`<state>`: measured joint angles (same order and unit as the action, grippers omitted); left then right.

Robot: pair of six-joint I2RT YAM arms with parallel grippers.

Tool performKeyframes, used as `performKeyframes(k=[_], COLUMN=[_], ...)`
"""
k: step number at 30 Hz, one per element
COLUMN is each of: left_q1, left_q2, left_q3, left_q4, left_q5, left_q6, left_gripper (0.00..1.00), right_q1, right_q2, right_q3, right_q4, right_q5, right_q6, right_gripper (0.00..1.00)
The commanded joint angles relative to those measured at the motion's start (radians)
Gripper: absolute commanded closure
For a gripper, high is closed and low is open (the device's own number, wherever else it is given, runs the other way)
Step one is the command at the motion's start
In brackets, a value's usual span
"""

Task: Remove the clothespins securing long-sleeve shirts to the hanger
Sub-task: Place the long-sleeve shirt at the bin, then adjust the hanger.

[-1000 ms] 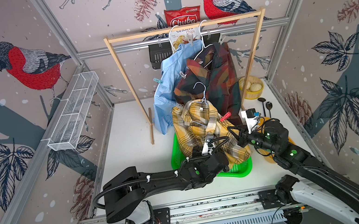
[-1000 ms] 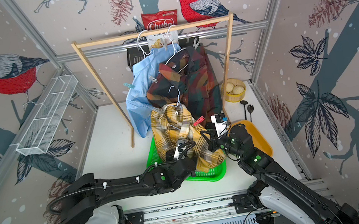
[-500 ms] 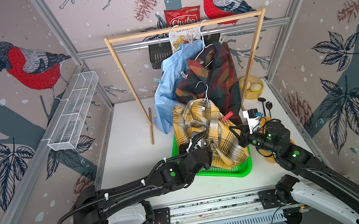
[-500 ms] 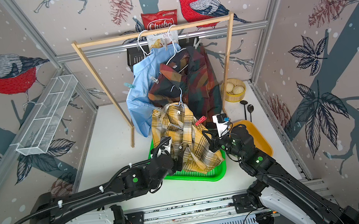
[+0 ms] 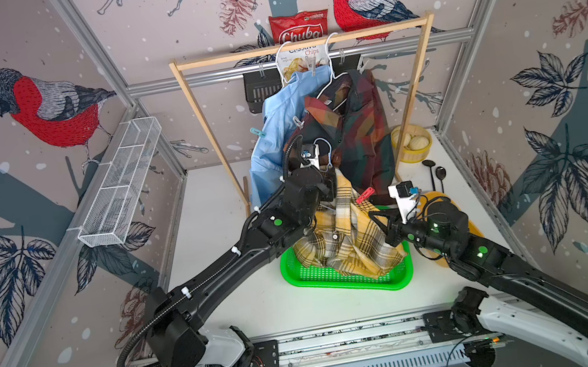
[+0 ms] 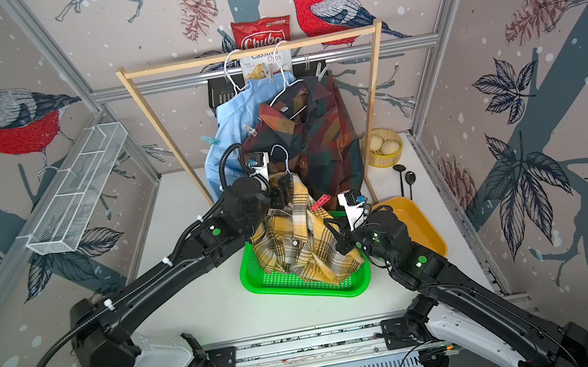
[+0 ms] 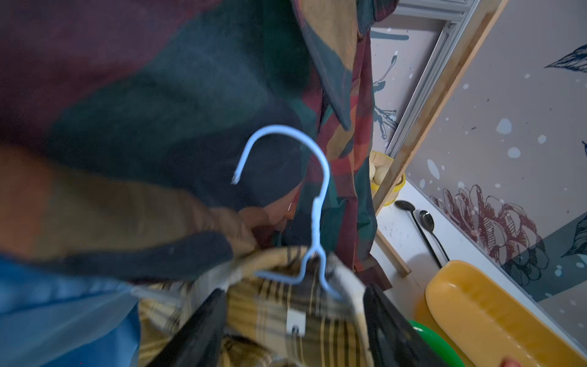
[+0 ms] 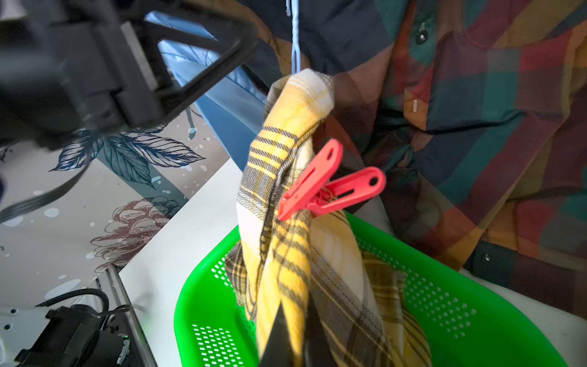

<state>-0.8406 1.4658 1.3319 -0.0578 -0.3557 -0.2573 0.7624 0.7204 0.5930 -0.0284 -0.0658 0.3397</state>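
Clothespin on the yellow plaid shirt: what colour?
Red; the clothespin shows best in the right wrist view.

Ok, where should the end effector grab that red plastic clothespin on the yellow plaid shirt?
On the red plastic clothespin, squeeze the two splayed tails, coming from their free end, opposite the yellow plaid flannel shirt its nose bites.

Left arm outstretched, left hand [image 7: 295,321] spread; right hand [image 5: 380,220] low, clamped on yellow shirt [image 5: 349,241].
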Motion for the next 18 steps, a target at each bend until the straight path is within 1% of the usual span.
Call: performKeyframes(k=[1,3,6,9,11,14,16,18], left_q1=[0.019,0.026,0.050,0.069,0.078,0.080,0.080,0.080], left_q2=[0.035,0.051,0.063,0.081,0.098,0.106,0.108,0.113], left_q3=[0.045,0.051,0.050,0.063,0.079,0.084,0.088,0.100], left_q4=[0.034,0.037,0.060,0.074,0.072,0.084,0.091,0.087], left_q5=[0.086,0.091,0.110,0.121,0.136,0.154,0.166,0.177], left_q6=[-0.025,-0.024,-0.033,-0.035,-0.034,-0.025,-0.025,-0.018], left_gripper=[0.38,0.38,0.43,0.51,0.54,0.58,0.63,0.64], right_q1=[0.021,0.021,0.021,0.021,0.021,0.021,0.021,0.021], right_q2=[-0.012,-0.021,-0.027,-0.023,-0.024,-0.025,-0.023,-0.021], right_q3=[0.010,0.005,0.000,0.004,0.006,0.004,0.002,0.001], right_q4=[0.003,0.007,0.019,0.017,0.012,0.014,0.018,0.018], right_q5=[0.076,0.073,0.064,0.052,0.048,0.046,0.044,0.041], right_q6=[-0.017,-0.015,-0.018,-0.020,-0.022,-0.024,-0.024,-0.024], right_gripper=[1.00,1.00,1.00,1.00,1.00,1.00,1.00,1.00])
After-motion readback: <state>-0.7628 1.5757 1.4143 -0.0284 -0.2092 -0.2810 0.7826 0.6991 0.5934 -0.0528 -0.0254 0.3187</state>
